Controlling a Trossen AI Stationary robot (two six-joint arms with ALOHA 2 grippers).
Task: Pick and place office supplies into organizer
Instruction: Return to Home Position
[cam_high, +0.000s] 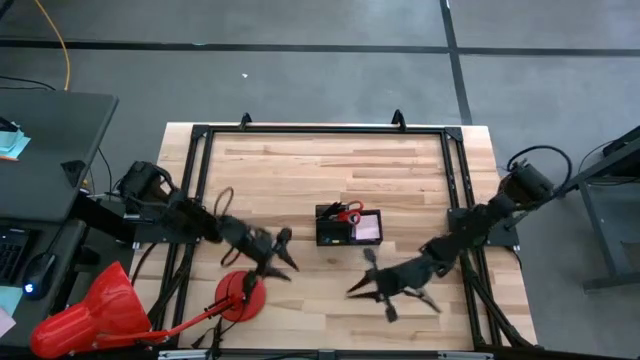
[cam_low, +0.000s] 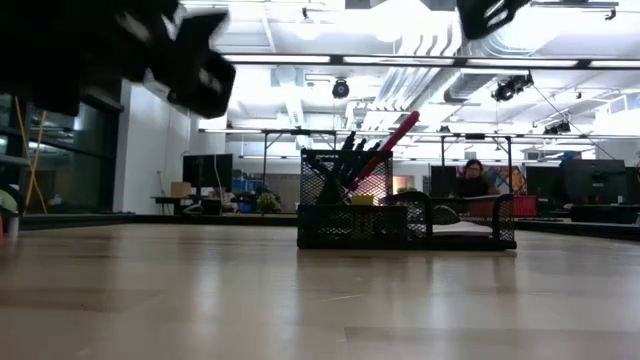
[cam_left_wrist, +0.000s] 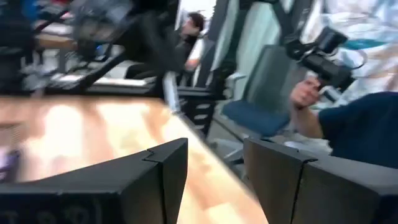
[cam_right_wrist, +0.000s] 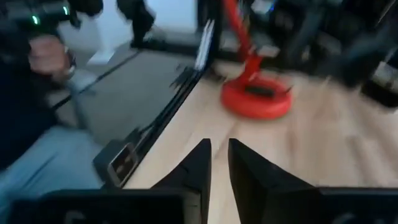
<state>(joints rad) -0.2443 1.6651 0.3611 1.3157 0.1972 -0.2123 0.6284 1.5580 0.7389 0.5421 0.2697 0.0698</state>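
the organizer sits near the middle of the tabletop, red-handled scissors and pink sticky pad already in it, so only parking the arms remains, i judge. the left gripper, fingers spread and empty, hangs between organizer and left edge; the right gripper, fingers nearly together with a thin gap, also empty, hangs near the middle of the table. each should lift first, then draw back to its own edge, the left one clearing the red disc.

Light wood table. Black mesh organizer sits about centre, slightly right. Red disc base near left, by the edge.
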